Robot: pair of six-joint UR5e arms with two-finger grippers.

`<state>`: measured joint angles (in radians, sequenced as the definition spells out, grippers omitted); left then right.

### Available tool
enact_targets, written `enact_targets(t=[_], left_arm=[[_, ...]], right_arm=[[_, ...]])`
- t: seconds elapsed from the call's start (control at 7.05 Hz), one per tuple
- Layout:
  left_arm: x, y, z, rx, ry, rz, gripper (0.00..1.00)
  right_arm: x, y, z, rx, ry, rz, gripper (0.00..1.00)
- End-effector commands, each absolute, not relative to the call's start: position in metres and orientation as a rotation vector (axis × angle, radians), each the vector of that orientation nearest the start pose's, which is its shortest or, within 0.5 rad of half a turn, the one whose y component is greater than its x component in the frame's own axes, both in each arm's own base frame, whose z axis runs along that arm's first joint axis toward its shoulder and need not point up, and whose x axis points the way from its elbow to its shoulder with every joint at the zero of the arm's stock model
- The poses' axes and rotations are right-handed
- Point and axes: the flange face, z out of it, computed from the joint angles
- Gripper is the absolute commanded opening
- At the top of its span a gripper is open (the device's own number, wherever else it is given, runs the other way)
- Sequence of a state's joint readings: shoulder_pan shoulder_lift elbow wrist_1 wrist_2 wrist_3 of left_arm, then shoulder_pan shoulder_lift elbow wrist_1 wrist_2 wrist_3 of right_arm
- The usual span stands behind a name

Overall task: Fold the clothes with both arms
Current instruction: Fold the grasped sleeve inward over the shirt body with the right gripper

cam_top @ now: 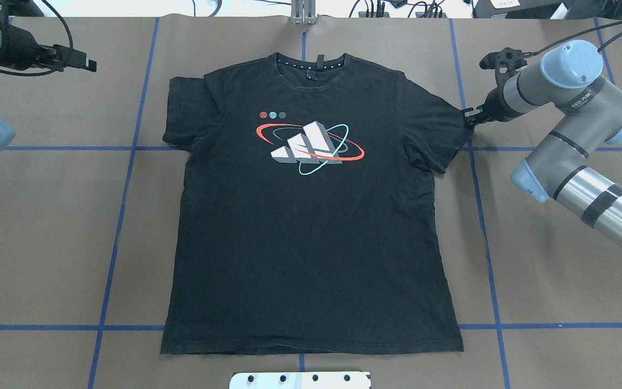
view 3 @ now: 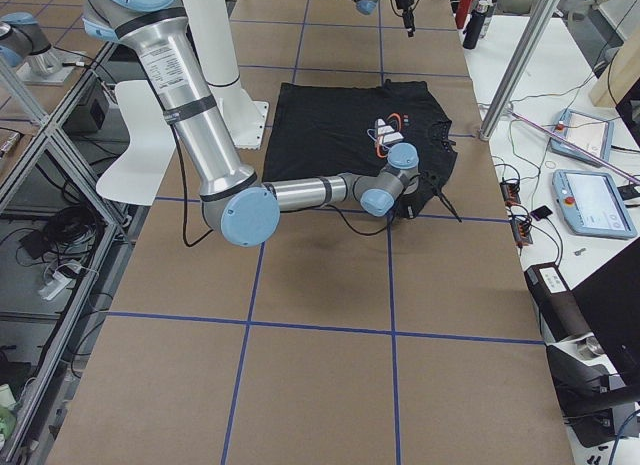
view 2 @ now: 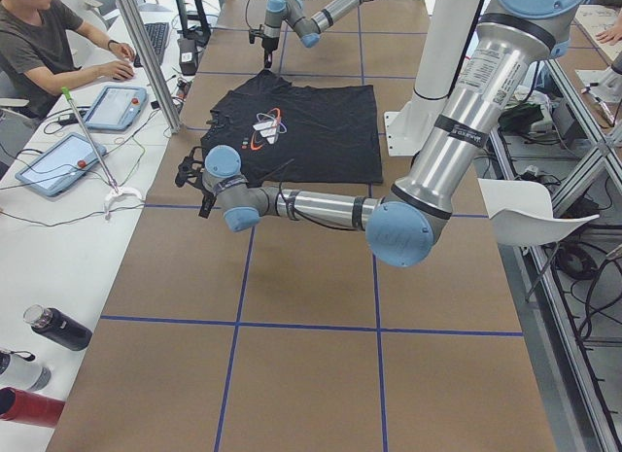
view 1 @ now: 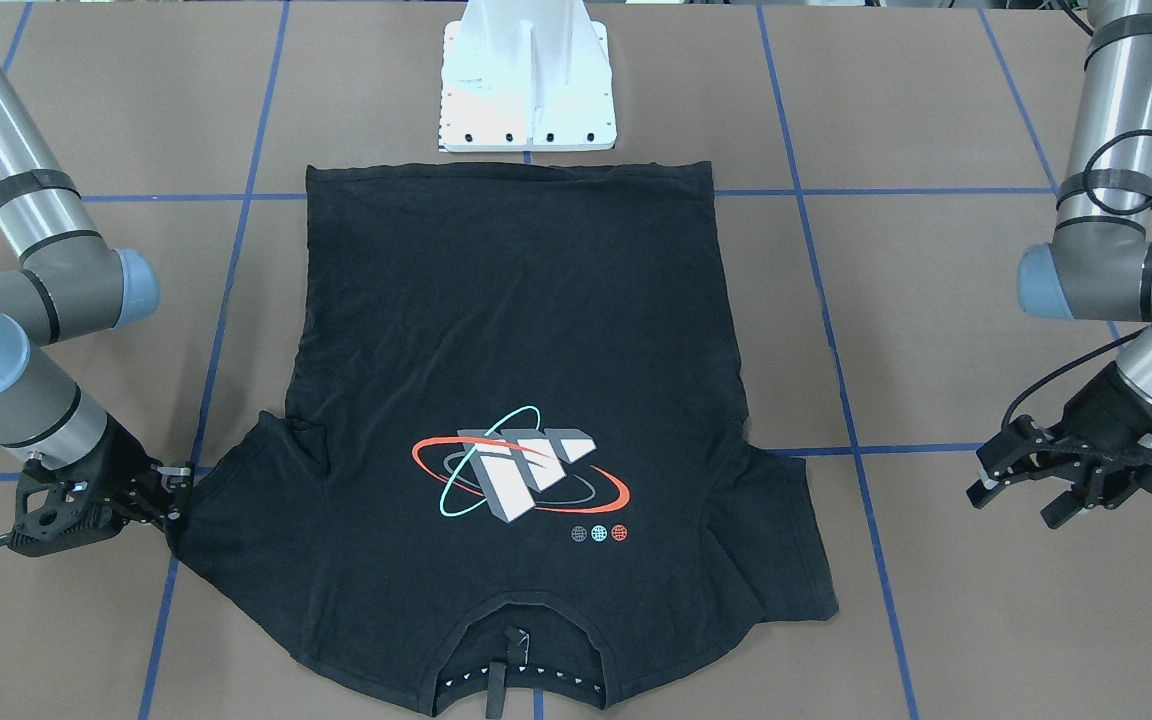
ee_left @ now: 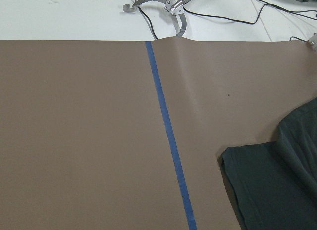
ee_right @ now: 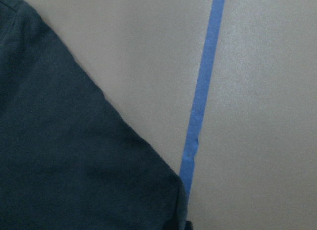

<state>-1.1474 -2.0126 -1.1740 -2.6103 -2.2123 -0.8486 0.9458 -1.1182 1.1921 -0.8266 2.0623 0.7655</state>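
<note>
A black T-shirt (cam_top: 311,232) lies flat on the brown table with its orbit logo (cam_top: 311,143) facing up, collar at the far side from the robot's base. My right gripper (cam_top: 470,118) sits low at the tip of the shirt's left sleeve (view 1: 226,500) and is closing on its edge; the sleeve is drawn out to a point there. In the right wrist view the sleeve corner (ee_right: 99,165) fills the lower left. My left gripper (view 1: 1021,495) hangs open above the table, well outside the other sleeve (cam_top: 184,113), holding nothing. That sleeve's edge (ee_left: 277,190) shows in the left wrist view.
The white pedestal base (view 1: 528,85) stands just beyond the shirt's hem. Blue tape lines (cam_top: 122,216) cross the brown table. A side table (view 2: 58,170) with tablets, cables and bottles runs along the far edge, where a person (view 2: 39,44) sits.
</note>
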Motion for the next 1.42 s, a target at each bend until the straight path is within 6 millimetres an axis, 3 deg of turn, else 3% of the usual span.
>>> enact_targets(t=[0.0, 0.28, 0.43, 0.71, 0.85, 1.14, 1.28], left_arm=[[0.216, -0.660, 0.476, 0.499, 1.081, -0.026, 1.00], [0.216, -0.660, 0.476, 0.499, 1.081, -0.026, 1.00], [0.216, -0.661, 0.476, 0.498, 1.081, -0.027, 1.00], [0.216, -0.661, 0.475, 0.499, 1.081, -0.026, 1.00], [0.216, -0.661, 0.474, 0.501, 1.084, -0.024, 1.00], [0.216, -0.661, 0.475, 0.501, 1.082, -0.024, 1.00], [0.215, -0.661, 0.475, 0.502, 1.081, -0.026, 1.00]], right_arm=[[-0.342, -0.626, 0.503, 0.317, -0.872, -0.070, 0.00], [-0.325, -0.636, 0.487, 0.307, -0.924, -0.073, 0.00], [-0.311, -0.638, 0.467, 0.306, -0.976, -0.085, 0.00], [-0.321, -0.643, 0.412, 0.338, -1.017, -0.113, 0.00], [-0.354, -0.640, 0.372, 0.306, -1.039, -0.097, 0.00], [-0.442, -0.612, 0.325, 0.340, -1.018, -0.027, 0.00], [-0.465, -0.612, 0.299, 0.349, -1.003, 0.026, 0.00]])
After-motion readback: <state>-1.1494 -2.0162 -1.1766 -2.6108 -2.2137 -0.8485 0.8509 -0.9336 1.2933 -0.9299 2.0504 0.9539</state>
